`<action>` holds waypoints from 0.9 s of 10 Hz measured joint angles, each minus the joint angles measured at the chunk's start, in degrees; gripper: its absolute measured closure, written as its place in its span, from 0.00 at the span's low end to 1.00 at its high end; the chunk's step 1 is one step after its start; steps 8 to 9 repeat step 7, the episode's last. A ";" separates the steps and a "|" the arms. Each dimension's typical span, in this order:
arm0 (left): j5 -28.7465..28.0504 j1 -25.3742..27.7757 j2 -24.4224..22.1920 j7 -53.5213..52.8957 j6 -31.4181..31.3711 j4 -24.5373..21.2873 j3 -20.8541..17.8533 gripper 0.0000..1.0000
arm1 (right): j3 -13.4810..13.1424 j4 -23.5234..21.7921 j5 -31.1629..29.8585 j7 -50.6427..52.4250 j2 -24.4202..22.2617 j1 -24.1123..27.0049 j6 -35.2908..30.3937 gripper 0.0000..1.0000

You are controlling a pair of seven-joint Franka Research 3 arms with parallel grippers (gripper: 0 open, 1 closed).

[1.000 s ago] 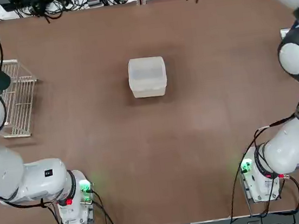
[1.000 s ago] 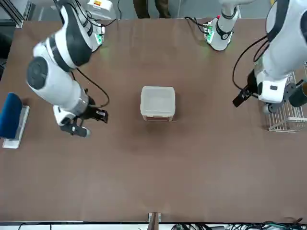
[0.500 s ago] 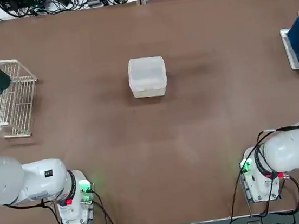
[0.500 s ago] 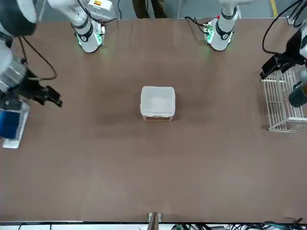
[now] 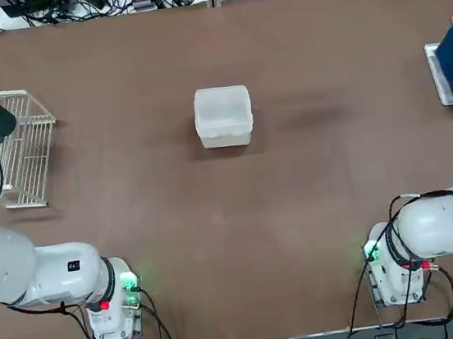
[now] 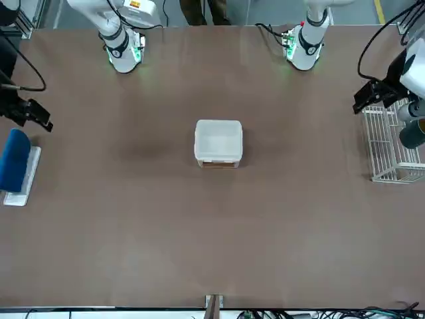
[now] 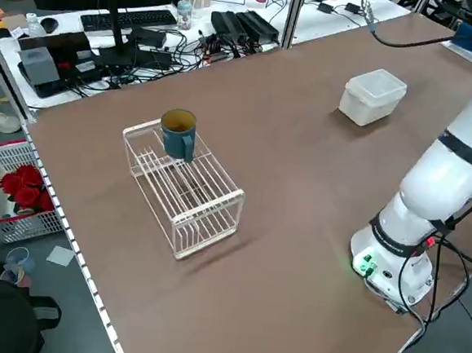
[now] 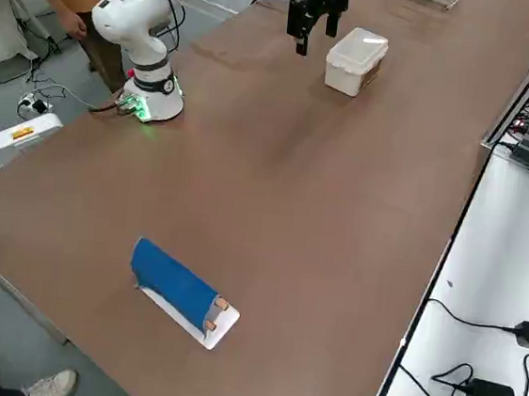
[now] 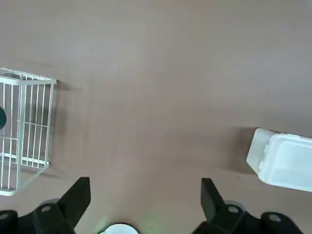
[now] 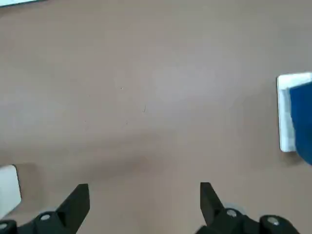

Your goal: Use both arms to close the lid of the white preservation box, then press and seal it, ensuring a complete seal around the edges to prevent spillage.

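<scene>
A: My left gripper [image 9: 141, 195] hangs high with its fingers spread wide, between the wire rack [image 5: 21, 149] and the white box. The right gripper [image 10: 141, 197] is equally spread, between the white box and the blue-topped tray [image 5: 452, 71].

B: And the box?

A: The white preservation box [image 5: 223, 116] sits mid-table, lid [image 6: 218, 139] lying down on it, well apart from both.

B: Risks?

A: I judge 2: pressing off-centre could tip or skid it, and uneven pressure may leave 1 edge unlatched.
</scene>
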State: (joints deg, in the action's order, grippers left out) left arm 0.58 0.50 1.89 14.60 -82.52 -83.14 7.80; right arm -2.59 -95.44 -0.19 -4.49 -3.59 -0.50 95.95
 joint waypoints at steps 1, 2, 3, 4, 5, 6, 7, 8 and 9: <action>0.00 0.01 0.18 -1.04 0.11 0.12 -0.55 0.00 | 0.55 0.47 -0.02 2.03 0.00 0.29 -0.91 0.00; 0.00 0.06 0.35 -1.45 0.29 0.16 -0.78 0.00 | 0.87 0.60 -0.03 3.27 0.00 0.29 -1.69 0.00; 0.00 0.03 0.75 -1.56 0.37 0.16 -0.67 0.00 | 1.27 0.60 -0.03 3.83 0.01 0.22 -2.18 0.00; 0.00 0.02 1.23 -1.59 0.37 0.18 -0.60 0.00 | 1.58 0.59 -0.04 3.91 0.01 0.00 -2.53 0.00; 0.07 0.17 1.66 -1.78 0.37 0.21 -0.61 0.00 | 1.74 0.59 -0.11 3.92 0.01 -0.19 -2.89 0.00; 0.17 0.30 1.91 -2.38 0.29 0.28 -0.63 0.00 | 1.80 0.59 -0.19 3.93 0.02 -0.29 -3.05 0.00; 0.20 0.32 1.98 -2.86 -0.10 0.41 -0.63 0.00 | 1.80 0.59 -0.23 3.93 0.02 -0.30 -3.06 0.00; 0.20 0.32 1.98 -2.86 -0.10 0.41 -0.63 0.00 | 1.80 0.59 -0.23 3.93 0.02 -0.30 -3.06 0.00; 0.20 0.32 1.98 -2.86 -0.10 0.41 -0.63 0.00 | 1.80 0.59 -0.23 3.93 0.02 -0.30 -3.06 0.00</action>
